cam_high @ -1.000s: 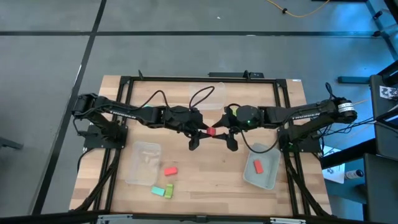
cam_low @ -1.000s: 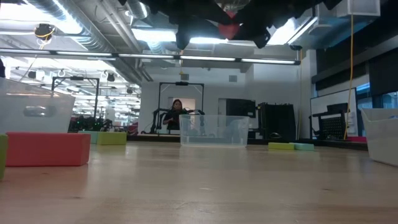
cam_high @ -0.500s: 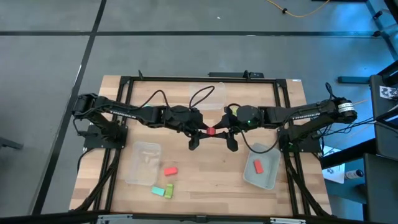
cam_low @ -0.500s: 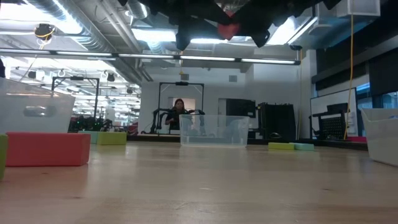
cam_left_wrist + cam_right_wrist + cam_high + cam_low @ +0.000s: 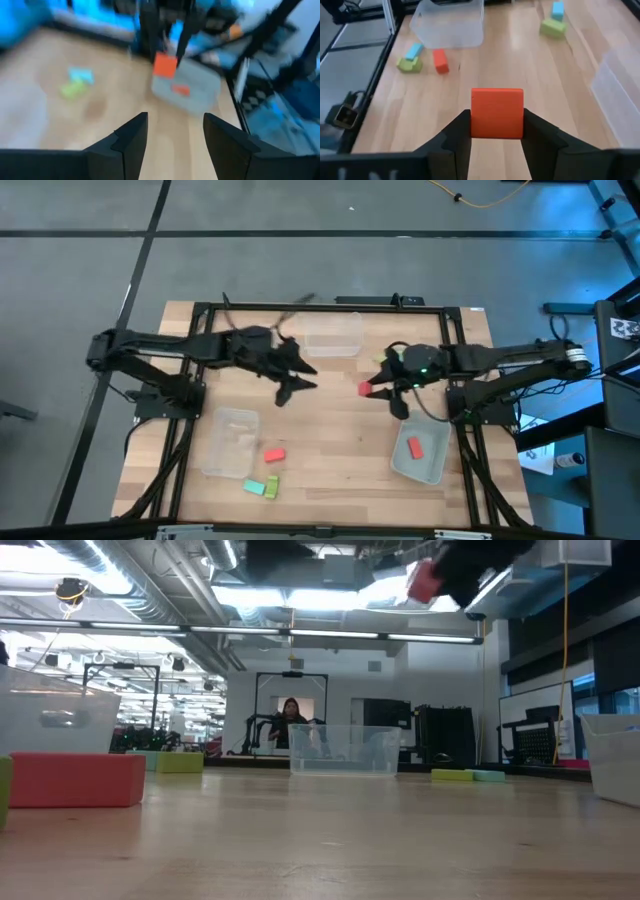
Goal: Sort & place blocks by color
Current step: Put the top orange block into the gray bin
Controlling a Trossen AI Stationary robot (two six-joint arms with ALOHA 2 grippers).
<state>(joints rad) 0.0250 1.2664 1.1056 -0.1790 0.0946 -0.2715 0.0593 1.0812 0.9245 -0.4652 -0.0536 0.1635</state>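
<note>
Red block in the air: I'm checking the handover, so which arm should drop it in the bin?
Right. The right pincer grips the red block near the bin holding another red block; the left pincer is open.

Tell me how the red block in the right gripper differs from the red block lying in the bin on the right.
The red block in the right gripper is held up off the table, clamped between the fingers; the red block in the bin lies loose on the floor of the grey bin. The held one hangs over bare wood, outside any bin. Both are small and red-orange.
</note>
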